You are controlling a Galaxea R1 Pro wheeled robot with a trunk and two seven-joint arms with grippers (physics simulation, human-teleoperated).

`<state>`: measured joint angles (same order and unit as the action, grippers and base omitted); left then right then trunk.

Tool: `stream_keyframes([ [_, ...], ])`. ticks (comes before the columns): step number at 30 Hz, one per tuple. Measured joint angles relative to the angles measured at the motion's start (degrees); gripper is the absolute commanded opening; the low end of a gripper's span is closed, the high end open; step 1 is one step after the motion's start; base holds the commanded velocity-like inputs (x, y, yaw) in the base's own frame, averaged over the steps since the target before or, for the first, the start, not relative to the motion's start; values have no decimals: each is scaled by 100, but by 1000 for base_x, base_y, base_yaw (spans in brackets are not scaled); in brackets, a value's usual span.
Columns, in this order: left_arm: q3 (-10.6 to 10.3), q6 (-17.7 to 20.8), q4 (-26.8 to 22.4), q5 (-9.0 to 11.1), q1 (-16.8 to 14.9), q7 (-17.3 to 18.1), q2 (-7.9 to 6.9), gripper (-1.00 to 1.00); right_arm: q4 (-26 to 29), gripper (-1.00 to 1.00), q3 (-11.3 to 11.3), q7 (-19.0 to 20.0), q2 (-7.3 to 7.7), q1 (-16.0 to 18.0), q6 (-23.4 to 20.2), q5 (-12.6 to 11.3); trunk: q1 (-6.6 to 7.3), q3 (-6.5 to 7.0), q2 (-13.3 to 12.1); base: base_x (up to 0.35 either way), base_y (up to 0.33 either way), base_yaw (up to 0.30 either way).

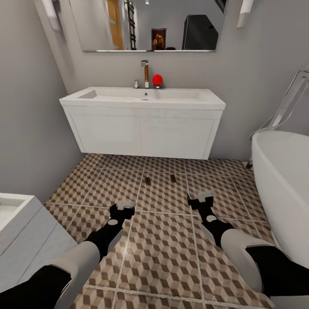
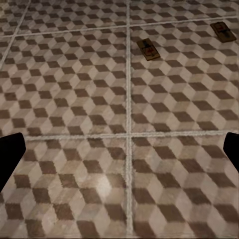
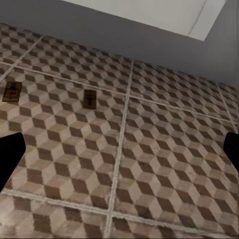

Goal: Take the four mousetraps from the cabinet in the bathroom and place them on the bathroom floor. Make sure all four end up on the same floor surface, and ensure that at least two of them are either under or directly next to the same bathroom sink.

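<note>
Nearest: both arms reach fwd and down over the bathroom floor (image 1: 163,253). Left gripper (image 1: 122,209) and right gripper (image 1: 200,201) hover low above the tiles, well apart from each other. Both are spread wide w/ nothing btwn the fingers; in each wrist view the fingertips (image 2: 11,158) sit at the far edges of the frame and bare tile shows btwn them, same for the right fingertips (image 3: 10,155).

Just beyond the grippers: two mousetraps lie flat on the tiles, near each other but apart. The left mousetrap (image 1: 148,180) sits close to a grout line, the right mousetrap (image 1: 173,177) just beside it on the same tile. Left wrist cam shows both too (image 2: 148,50) (image 2: 222,31); so does the right wrist cam (image 3: 12,91) (image 3: 89,98).

Farther: the sink (image 1: 143,124), wall-hung, w/ a faucet (image 1: 145,74) and a red ball (image 1: 157,80) on its back edge. Traps rest in front of it, next to it rather than under it as far as I can tell. Tub (image 1: 283,184) at right, a white unit (image 1: 21,231) at near left.

Risks, my judgement: only two traps are visible on the floor, so two prob. remain to fetch; stopping now = task incomplete. Turning the base or arms away could clip the tub or white unit (tight room). Wheels or a low gripper could nudge or roll over the traps, since they're tiny and light, and push them away from the sink. Dropping later traps on another floor surface would break the same-floor rule.
</note>
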<state>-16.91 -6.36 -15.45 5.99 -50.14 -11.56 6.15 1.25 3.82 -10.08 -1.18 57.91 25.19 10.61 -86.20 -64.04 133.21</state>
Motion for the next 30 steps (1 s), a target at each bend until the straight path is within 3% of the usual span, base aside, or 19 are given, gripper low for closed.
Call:
stream_keyframes([
  [9,0,-43,3,0,306,0,-22,100,-3,100,3,2,5,-290,114,-123,198,246,-361,0,0,0],
  [20,1,-623,306,0,667,-5,-51,100,-4,100,3,-4,9,-664,450,-127,439,547,-802,0,0,0],
  [24,2,-1055,597,0,732,-8,-42,100,-4,100,3,-4,13,-787,480,-127,527,657,-963,0,0,0],
  [26,5,-1523,913,3,756,-12,-31,100,-5,100,1,-4,22,-868,495,-127,550,694,-1004,0,0,0],
  [30,6,-2097,1383,3,772,-17,-15,100,-5,100,3,-4,32,-947,506,-129,550,732,-1004,0,0,0],
])
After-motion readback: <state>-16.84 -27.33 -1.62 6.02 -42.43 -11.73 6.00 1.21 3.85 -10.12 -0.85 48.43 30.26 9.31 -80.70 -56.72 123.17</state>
